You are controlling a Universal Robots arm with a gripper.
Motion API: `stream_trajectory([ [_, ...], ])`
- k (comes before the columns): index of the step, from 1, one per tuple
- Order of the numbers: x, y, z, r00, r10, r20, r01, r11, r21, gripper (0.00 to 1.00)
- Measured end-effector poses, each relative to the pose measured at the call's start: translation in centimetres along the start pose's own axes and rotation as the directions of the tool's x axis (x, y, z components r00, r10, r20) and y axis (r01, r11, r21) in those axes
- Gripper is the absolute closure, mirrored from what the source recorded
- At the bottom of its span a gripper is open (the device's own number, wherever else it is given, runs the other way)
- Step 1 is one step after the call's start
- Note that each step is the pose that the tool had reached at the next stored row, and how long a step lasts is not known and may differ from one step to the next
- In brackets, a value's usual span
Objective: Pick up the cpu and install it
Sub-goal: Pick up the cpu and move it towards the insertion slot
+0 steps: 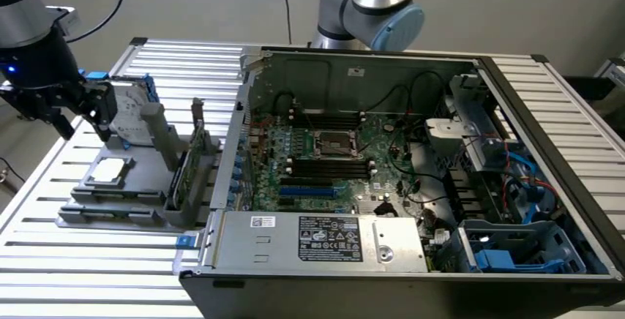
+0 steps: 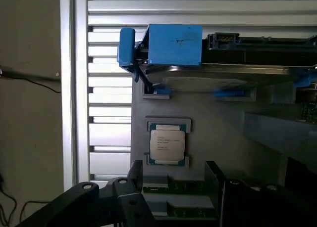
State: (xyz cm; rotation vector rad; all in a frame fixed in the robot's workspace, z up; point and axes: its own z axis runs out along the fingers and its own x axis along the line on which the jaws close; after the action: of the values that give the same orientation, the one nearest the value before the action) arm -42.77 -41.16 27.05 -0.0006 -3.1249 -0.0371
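The cpu [image 1: 110,170], a small flat square chip with a silver-grey top, lies in a recess of the grey parts holder [image 1: 107,205] on the slatted table, at the exterior view's left. My gripper [image 1: 85,132] hangs above and slightly behind it, open, with nothing between its fingers. In the wrist view the cpu [image 2: 167,145] lies flat in its seat just beyond the two dark fingertips [image 2: 135,171] of my gripper [image 2: 174,171]. The dark metal-framed socket [image 1: 332,143] sits in the middle of the motherboard inside the open computer case [image 1: 547,114].
A silver hard drive in a blue frame [image 1: 132,114] [image 2: 218,64] stands on edge on the holder just behind the cpu, close to my fingers. Green memory sticks [image 2: 173,188] and an upright card [image 1: 187,173] sit in the holder. The case's power supply [image 1: 323,240] lies near the front.
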Motion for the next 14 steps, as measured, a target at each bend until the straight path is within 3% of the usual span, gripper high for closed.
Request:
stream_trajectory([
  [14, 0.0, -0.19, 2.52, 0.9998, -0.019, -0.0005, 0.019, 0.9998, 0.0003, 0.38],
])
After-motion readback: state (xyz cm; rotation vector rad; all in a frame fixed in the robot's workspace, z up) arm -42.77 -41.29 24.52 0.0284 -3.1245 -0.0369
